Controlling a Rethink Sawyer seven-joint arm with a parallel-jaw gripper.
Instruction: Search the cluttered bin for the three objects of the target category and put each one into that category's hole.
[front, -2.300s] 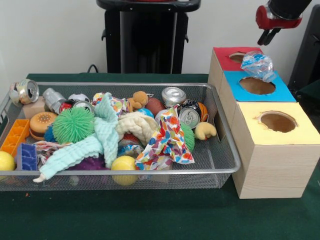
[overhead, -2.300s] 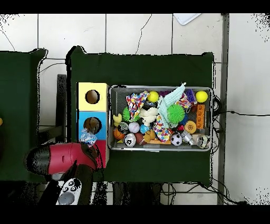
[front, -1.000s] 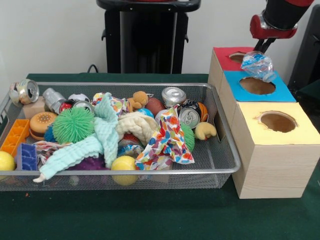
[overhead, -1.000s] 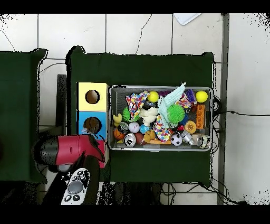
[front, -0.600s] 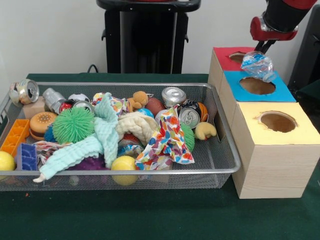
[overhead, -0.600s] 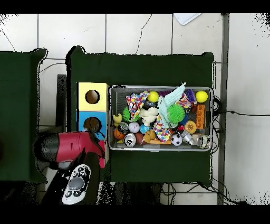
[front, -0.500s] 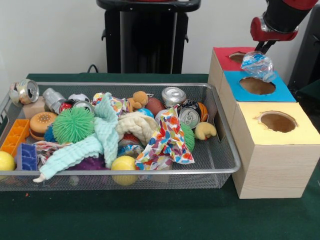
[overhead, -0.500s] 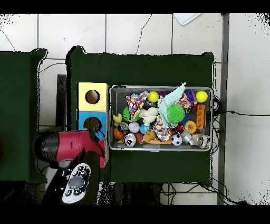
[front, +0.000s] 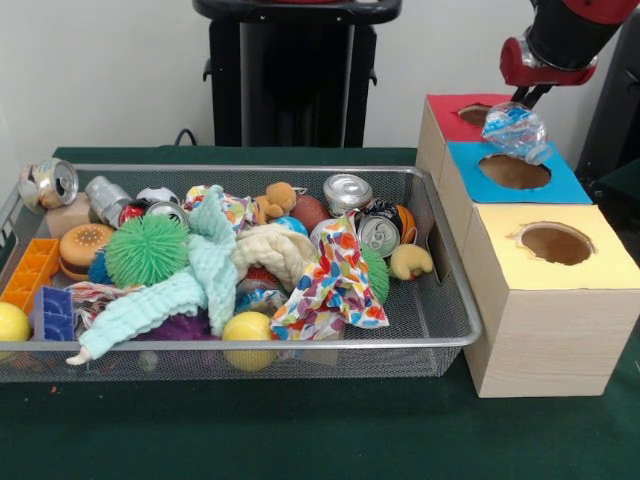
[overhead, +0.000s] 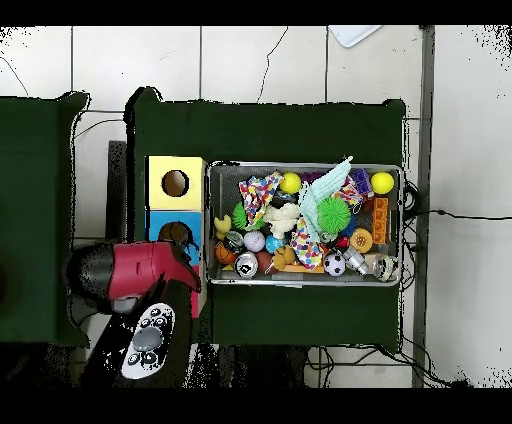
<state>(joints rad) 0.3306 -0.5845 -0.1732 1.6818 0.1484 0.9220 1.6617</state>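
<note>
A crushed clear plastic bottle (front: 515, 130) lies tilted on the seam between the red box (front: 450, 104) and the blue box (front: 565, 186), beside the blue hole (front: 514, 171). My gripper (front: 523, 96) hangs just above and behind the bottle's top end, its tip partly hidden by the bottle. In the overhead view the red arm (overhead: 135, 272) covers the red box and the bottle. Drink cans (front: 348, 190) (front: 379, 235) (front: 52, 182) lie in the wire bin (front: 455, 330).
A yellow box (front: 600, 268) with its own hole (front: 556, 243) stands nearest the camera in the row. The bin holds cloths, balls, a green spiky ball (front: 146, 250) and toy blocks. A black pedestal (front: 295, 80) rises behind the bin.
The gripper has come left and down from above the red box to just behind the bottle's top. The bottle and the bin's contents have stayed put.
</note>
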